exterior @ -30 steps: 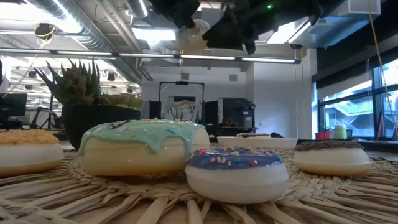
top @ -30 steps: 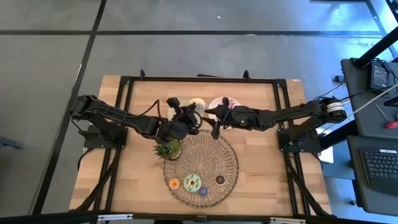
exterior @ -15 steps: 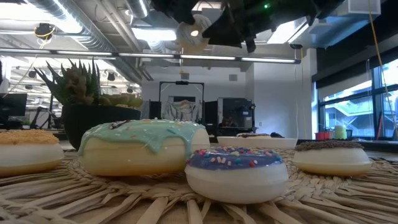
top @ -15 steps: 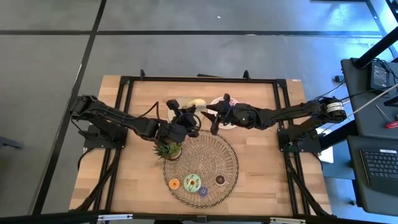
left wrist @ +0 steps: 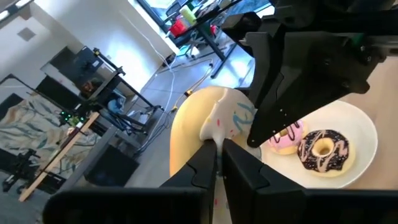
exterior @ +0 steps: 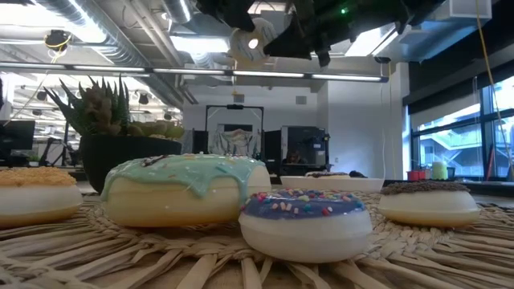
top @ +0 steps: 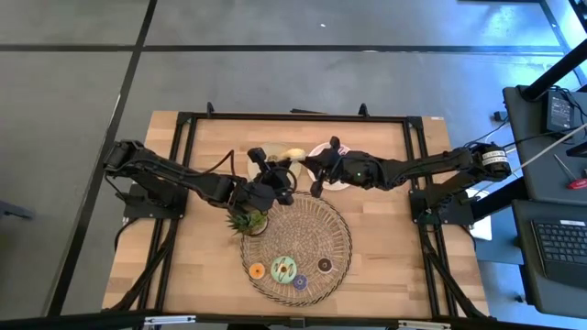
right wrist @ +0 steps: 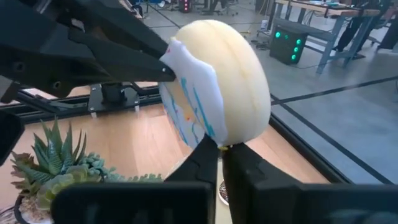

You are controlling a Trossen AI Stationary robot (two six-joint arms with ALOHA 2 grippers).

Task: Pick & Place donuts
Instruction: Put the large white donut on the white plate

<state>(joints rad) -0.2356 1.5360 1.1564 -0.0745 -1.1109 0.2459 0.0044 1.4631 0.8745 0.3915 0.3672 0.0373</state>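
A cream donut with white icing [top: 294,155] hangs in the air over the table's far middle, standing on edge, with my left gripper [top: 278,174] and my right gripper [top: 315,174] both shut on it. It also shows in the low view as the white donut [exterior: 251,38]. Beyond it a white plate [left wrist: 367,134] carries a pink donut [left wrist: 287,138] and a brown donut [left wrist: 322,150]. On the woven mat [top: 298,229] lie an orange donut [top: 257,271], a green donut [top: 282,269], a purple donut [top: 300,282] and a brown donut [top: 324,265]. My left gripper pinches the donut's rim at the edge of the white icing [left wrist: 213,132] between its two fingers, coming from the table's left. The donut is lifted clear and stands on edge. My right gripper pinches the opposite rim [right wrist: 218,143] between its two fingers, coming from the table's right.
A potted spiky plant [top: 246,220] stands at the mat's left far edge, just under my left arm. A second plate [top: 260,161] lies at the far side, left of the held donut. Bare wood lies at the table's left and right sides.
My right gripper has shut on the white donut's rim while my left gripper keeps its hold. The donut stays in the air between the two grippers.
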